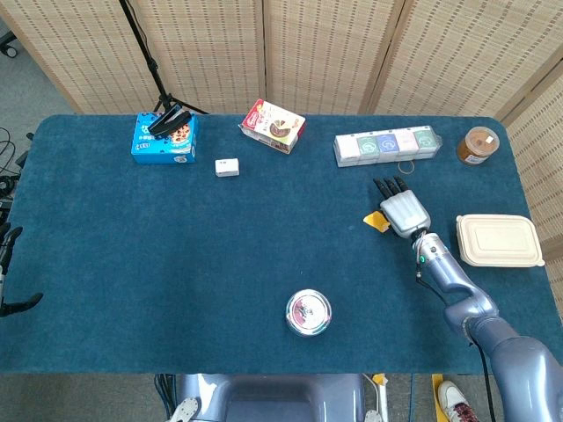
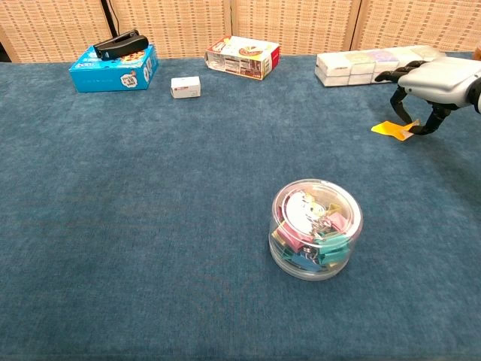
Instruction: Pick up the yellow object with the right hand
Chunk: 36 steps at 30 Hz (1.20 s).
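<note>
The right hand [image 2: 428, 79] hangs palm-down over the yellow object [image 2: 394, 129], its dark fingertips [image 2: 412, 119] curled down around it, apparently closing on it though not yet lifting it. The object lies flat on the surface [image 2: 150, 226], just under the hand's left edge, so a pinch from above suits it.

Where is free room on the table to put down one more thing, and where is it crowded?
Free: the wide blue cloth left of the clear tub of clips, below the blue box and small white box. Crowded: the far edge, and the right side, where the right hand sits over the yellow object between the tea boxes and lidded container.
</note>
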### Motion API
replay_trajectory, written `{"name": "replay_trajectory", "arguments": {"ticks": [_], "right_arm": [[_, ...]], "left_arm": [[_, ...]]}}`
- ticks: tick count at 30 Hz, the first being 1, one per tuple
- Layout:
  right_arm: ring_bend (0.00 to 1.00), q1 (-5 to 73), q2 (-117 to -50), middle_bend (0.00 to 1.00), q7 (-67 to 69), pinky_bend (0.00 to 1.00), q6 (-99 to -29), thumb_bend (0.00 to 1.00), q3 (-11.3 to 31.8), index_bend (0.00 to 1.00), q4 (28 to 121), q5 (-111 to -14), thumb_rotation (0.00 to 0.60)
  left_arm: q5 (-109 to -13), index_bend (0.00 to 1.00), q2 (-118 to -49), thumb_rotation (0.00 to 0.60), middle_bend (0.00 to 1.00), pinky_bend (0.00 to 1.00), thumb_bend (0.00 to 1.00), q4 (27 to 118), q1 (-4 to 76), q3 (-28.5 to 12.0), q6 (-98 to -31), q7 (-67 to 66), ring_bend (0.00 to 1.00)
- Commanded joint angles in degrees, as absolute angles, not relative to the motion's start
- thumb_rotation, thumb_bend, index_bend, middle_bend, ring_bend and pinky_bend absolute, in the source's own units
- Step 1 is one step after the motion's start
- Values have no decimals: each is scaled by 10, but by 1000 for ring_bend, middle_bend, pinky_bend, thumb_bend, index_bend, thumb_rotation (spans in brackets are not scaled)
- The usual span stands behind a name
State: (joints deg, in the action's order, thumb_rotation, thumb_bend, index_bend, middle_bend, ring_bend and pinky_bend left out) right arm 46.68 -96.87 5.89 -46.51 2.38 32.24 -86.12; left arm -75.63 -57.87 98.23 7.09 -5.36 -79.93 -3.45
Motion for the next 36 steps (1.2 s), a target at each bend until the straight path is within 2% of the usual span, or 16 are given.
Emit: {"name": "replay_trajectory", "arguments": {"ticks": [1, 16, 22, 26, 36], "right_arm": [[0, 471, -973, 0, 55, 0, -464, 399, 29, 598, 322, -858, 600], [0, 535, -1017, 0, 18, 0, -483, 424, 102, 613, 345, -816, 600], [0, 558, -1028, 0, -2, 0, -517, 424, 129, 614, 359, -808, 600], [0, 554, -1013, 0, -4, 0, -553, 424, 131, 614, 381, -815, 600], [0, 485, -923, 0, -1, 0, -682, 424, 126, 610, 478, -834, 600]], "left_arm": [[-757, 0, -579, 600, 0, 0, 0, 982, 71, -53, -799, -34, 0], [-760, 0, -575, 600, 0, 0, 0, 977, 73, -51, -791, -22, 0], [-759, 0, -574, 600, 0, 0, 0, 973, 74, -50, -787, -18, 0], [-759, 0, -573, 600, 0, 0, 0, 970, 74, -50, -785, -10, 0], [-772, 0, -567, 600, 0, 0, 0, 967, 71, -45, -786, 9, 0]]}}
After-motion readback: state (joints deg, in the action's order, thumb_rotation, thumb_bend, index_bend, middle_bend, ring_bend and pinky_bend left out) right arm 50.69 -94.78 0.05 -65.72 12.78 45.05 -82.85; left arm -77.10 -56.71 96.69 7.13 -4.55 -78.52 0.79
